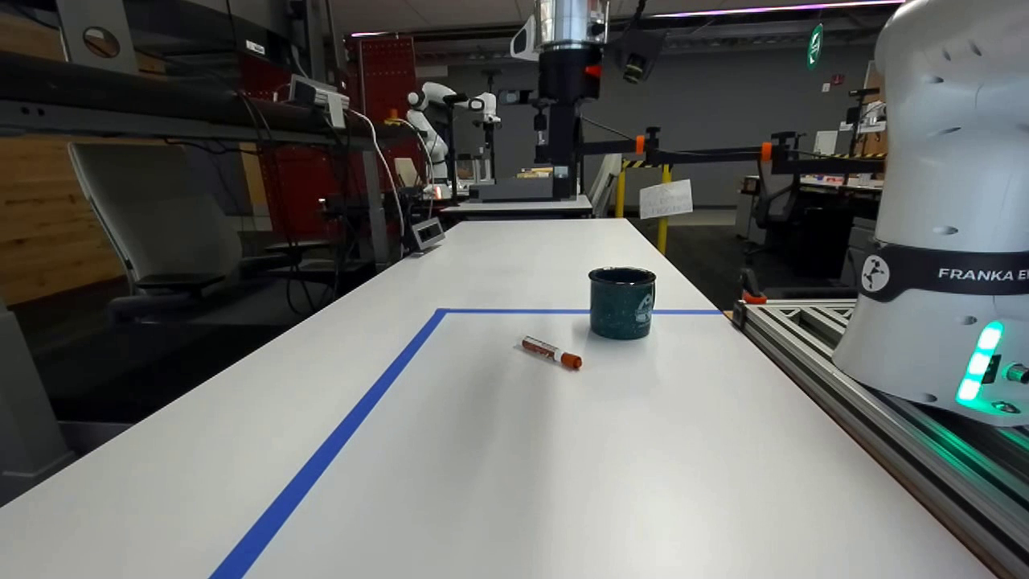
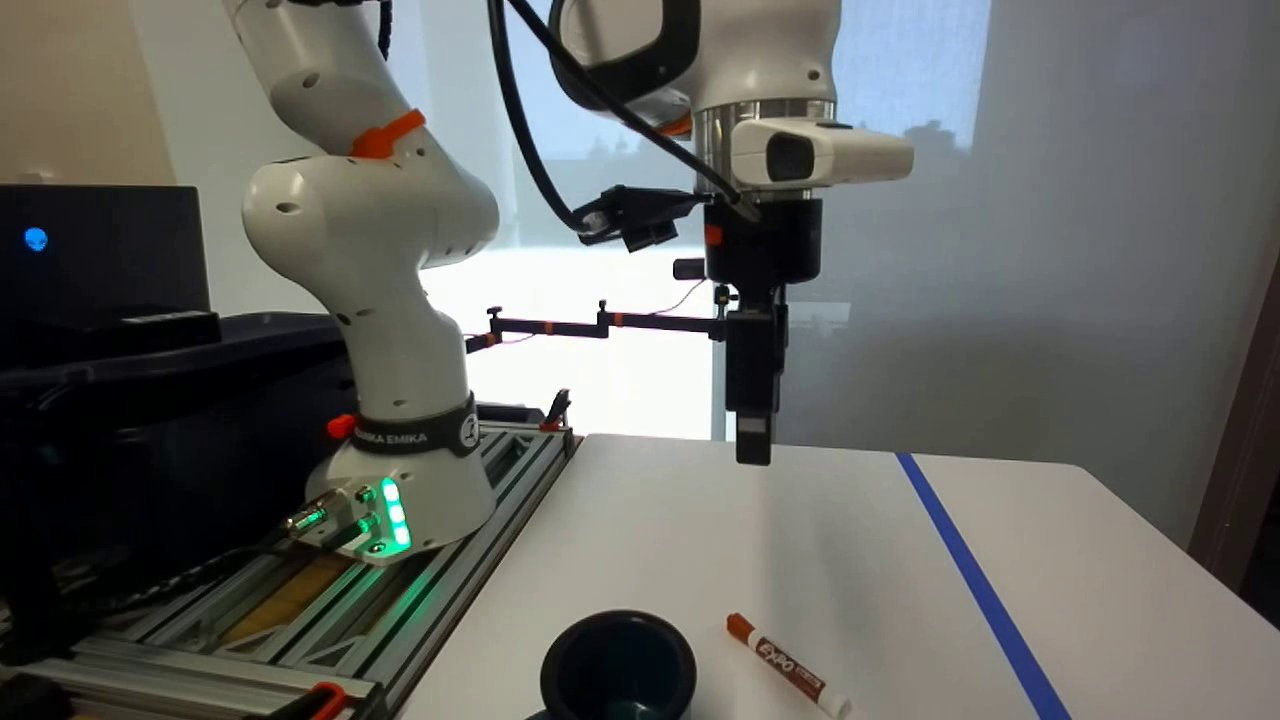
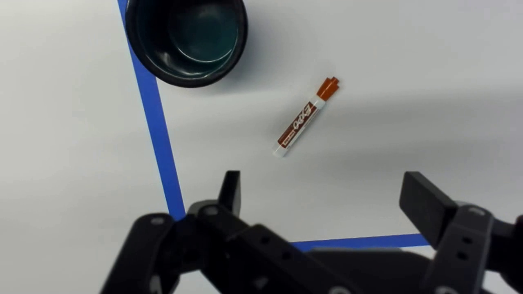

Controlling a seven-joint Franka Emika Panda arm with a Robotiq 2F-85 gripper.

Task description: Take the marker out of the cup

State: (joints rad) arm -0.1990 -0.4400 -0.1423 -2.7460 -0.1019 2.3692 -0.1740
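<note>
White table [image 1: 482,498], blue tape [image 1: 336,442], marker [image 3: 301,118] near cup [image 1: 615,310], grey wall [image 1: 723,104] beyond, empty gripper [image 3: 320,177], 2 fingers [image 3: 427,206] wide apart

Marker [image 2: 788,666] on wht tbl [image 2: 640,530], nr dk cup [image 2: 618,668], tool [image 2: 753,442] hanging abv tbl

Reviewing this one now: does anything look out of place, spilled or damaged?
Only the marker seems odd: the task would take it out of the cup, yet it lies on the table, beside and apart from that upright cup. No spill or damage shows.
</note>
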